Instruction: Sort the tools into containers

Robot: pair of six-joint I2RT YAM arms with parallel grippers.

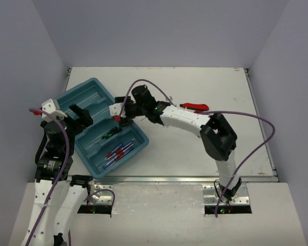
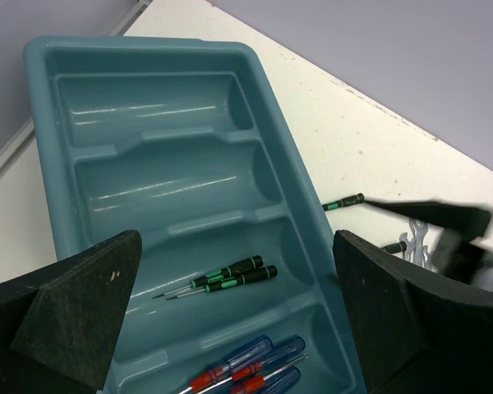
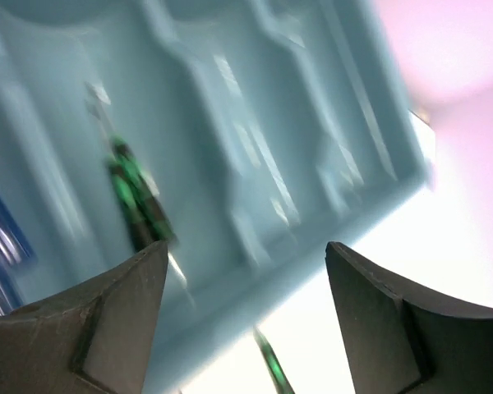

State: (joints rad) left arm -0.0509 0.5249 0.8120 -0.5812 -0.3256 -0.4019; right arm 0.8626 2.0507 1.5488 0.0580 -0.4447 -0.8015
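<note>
The teal tray lies at the left, turned diagonally. One of its compartments holds two black screwdrivers with green marks, and the nearest one holds blue-and-red screwdrivers. My left gripper is open and empty above the tray's left side. My right gripper is open and empty over the tray's right rim. Its view is blurred. A black-and-green screwdriver lies on the table beside the tray and also shows in the right wrist view. Silver wrenches lie further right. Red tools lie beyond the right arm.
The tray's two far compartments hold nothing. The white table is walled in by grey panels at the back and sides. The right arm reaches across the middle of the table towards the tray.
</note>
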